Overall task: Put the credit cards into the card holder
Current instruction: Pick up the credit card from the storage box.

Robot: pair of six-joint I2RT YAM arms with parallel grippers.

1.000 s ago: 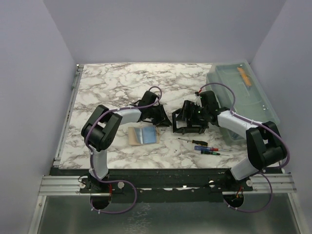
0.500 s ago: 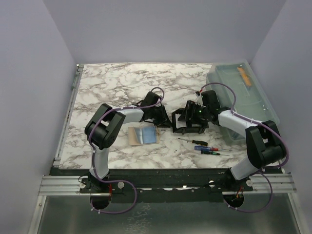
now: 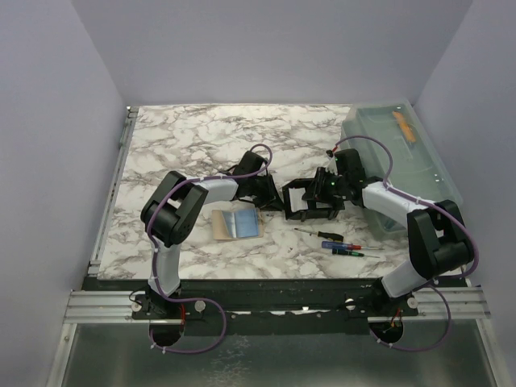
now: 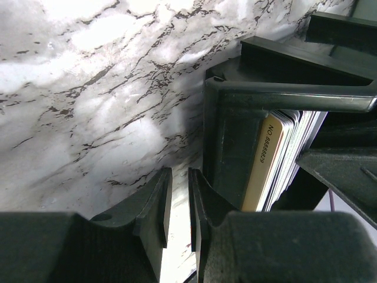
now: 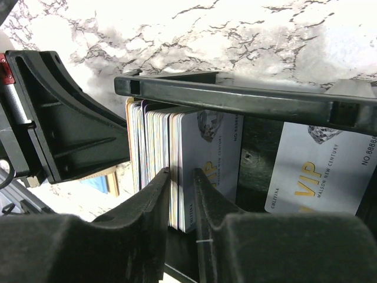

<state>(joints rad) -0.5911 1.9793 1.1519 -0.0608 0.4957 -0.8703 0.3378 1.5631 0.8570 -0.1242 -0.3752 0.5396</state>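
Loose credit cards (image 3: pixel 236 223): none lie on the desk (image 3: pixel 185 137). An open tan and light blue wallet or booklet lies left of and nearer than the holder.
Card holder (image 5: pixel 247 99): a black tray at mid-desk between the two arms. It already has a tight upright stack of cards (image 5: pixel 156 147) at one end, and a single VIP card (image 5: pixel 318 171) leans or lies at the other.
Left gripper (image 4: pixel 177 203): the fingers are almost pressed together, with only a slit of marble showing between them. It pinches nothing and sits just beside the holder's left wall.
Right gripper (image 5: pixel 181 191): the fingers are drawn close, leaving a slim gap in line with the upright stack. I cannot tell whether they nip a card edge or the holder's wall.
How the cards will handle: probably light, stiff and slick. Standing in the holder, the stacked ones have their edges up.
Where to take hold: likely the long edges.
Holder's behaviour: it looks light enough to skate when pushed, so it may need steadying.
Free room: the gap between the stack and the VIP card looks like the place to slot a card.
Bystanders: the screwdrivers (image 3: pixel 343 244) lie nearer, on the right. The translucent bin (image 3: pixel 403 157) stands at the far right.
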